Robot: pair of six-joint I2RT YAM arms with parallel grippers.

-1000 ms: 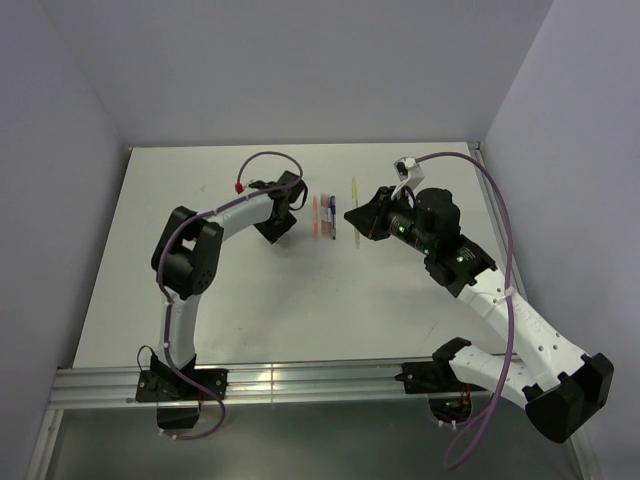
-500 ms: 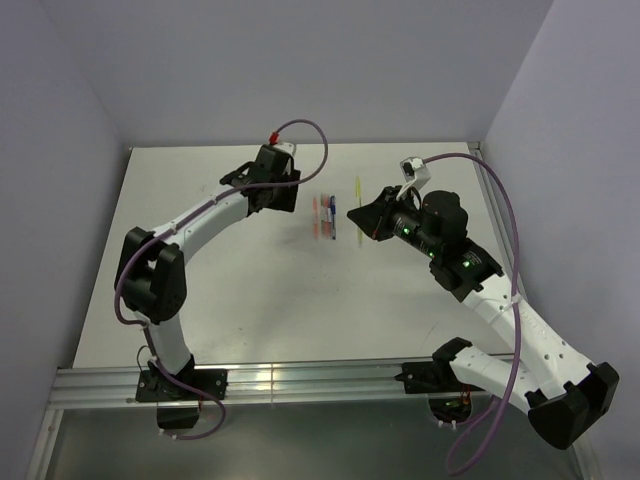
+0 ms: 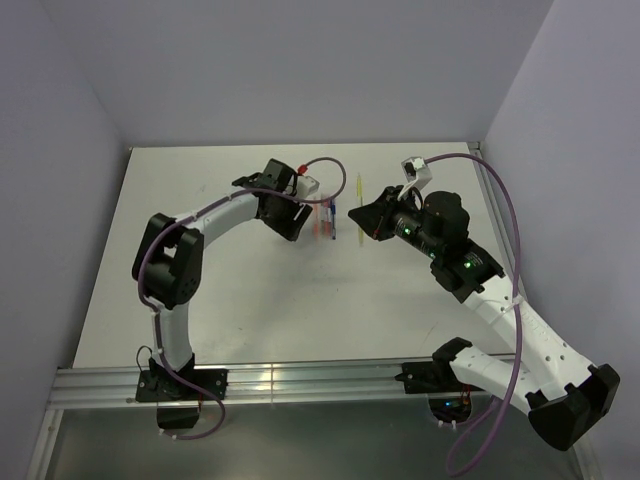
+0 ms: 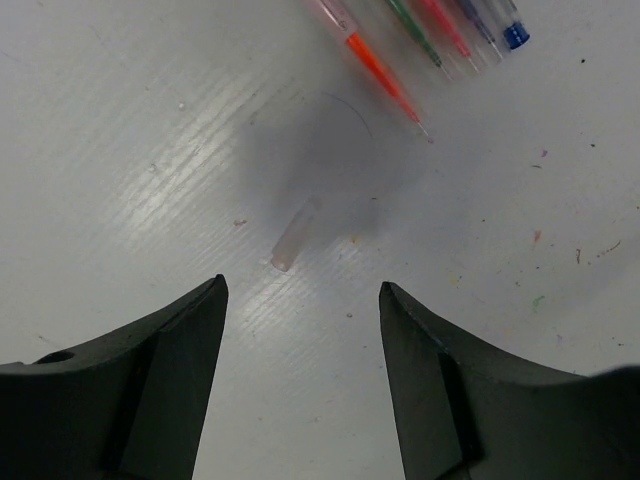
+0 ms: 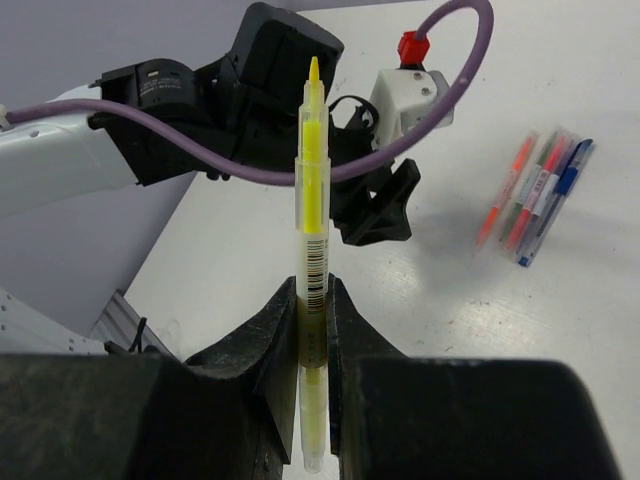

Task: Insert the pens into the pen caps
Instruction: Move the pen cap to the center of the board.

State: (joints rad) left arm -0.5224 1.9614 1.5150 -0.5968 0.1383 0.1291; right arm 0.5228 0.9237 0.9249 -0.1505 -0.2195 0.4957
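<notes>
Translucent pale pen cap (image 4: 294, 236) lies flat on the desk (image 4: 120, 150), just ahead of the left pincer (image 4: 300, 300) and centred on its gap. Its long axis slants from near-left to far-right in the left wrist view, so the 2 fingers would close across its sides, not its ends. Left pincer is spread partly open, holds nothing, and hangs over the cap without touching it. Beyond the cap, up and right in that view, sits the row of loose pens. The orange pen (image 4: 378, 72) is nearest, tip aimed past the cap, near but apart. Right pincer (image 5: 312, 300) is nipped down on 1 yellow pen (image 5: 311, 170), gripping the barrel by the barcode label. The pen is in the air, uncapped tip pointing toward the back of the table. Left arm is clearly the nearer one to the cap, so the likely next move is a straight drop and pinch. Cannot tell which end of the cap is open. Risk: the cap is tiny and light and may skid or roll when touched.
</notes>
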